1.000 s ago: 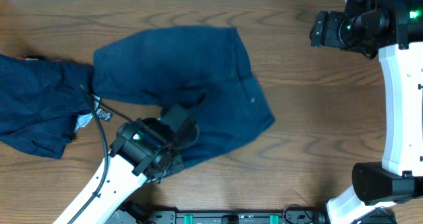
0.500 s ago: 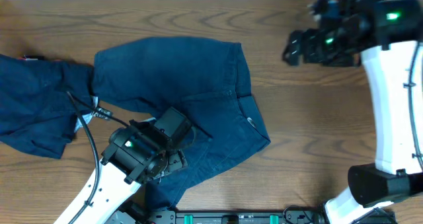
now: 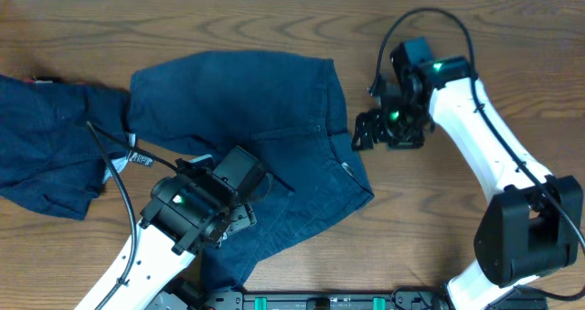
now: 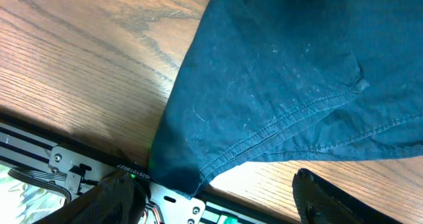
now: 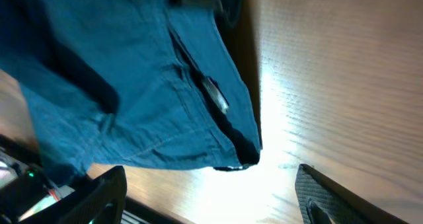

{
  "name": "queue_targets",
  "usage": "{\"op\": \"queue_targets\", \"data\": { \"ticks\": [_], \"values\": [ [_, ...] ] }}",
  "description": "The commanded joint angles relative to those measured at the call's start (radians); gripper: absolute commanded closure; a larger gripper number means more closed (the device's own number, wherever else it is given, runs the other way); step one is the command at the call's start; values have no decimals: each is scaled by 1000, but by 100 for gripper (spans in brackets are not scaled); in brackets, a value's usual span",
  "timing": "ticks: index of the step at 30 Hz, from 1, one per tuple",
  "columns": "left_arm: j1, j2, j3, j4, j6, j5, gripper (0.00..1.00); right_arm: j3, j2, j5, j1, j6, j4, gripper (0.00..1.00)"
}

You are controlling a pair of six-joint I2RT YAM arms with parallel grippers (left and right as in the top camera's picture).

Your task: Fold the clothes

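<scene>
Touching the left edge of the shorts, a second navy garment lies bunched, with a small white tag at the join. The shorts lie spread on the table, legs running left and the waistband at their right side, so their long axis goes roughly left to right. Over the near leg hangs the left gripper, jaws wide apart and empty, with the hem lying below it at the table's front edge. Just right of the waistband, over bare wood, the right gripper is likewise spread and empty. A pale label marks the waistband edge to its left. The right arm is nearer the waistband and the left nearer the hem, so a fold across that axis looks likely.
</scene>
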Motion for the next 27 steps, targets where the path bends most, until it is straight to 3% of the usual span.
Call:
{"op": "queue_targets", "data": {
  "ticks": [1,5,9,18,21,22,24,27],
  "values": [
    [1,-15,-2,-2,-9,-27,21,-73,0,-48,16,-17,40,17],
    [1,-20,-2,-2,-9,-23,21,-159,6,-51,49,-5,127,16],
    [1,-36,-2,-2,-9,-23,21,-237,27,-103,68,24,254,35],
    [1,-81,-2,-3,-9,-23,21,-274,71,-111,86,91,411,30],
    [1,-86,-2,-3,-9,-23,21,-274,71,-111,87,92,443,36],
    [1,-88,-2,-3,-9,-19,21,-274,71,-110,87,92,453,34],
    [1,-88,-2,-3,-9,-10,21,-274,71,-96,86,92,473,19],
    [1,-88,-2,-3,-9,-1,21,-274,71,-72,76,99,505,15]
  ]
}}
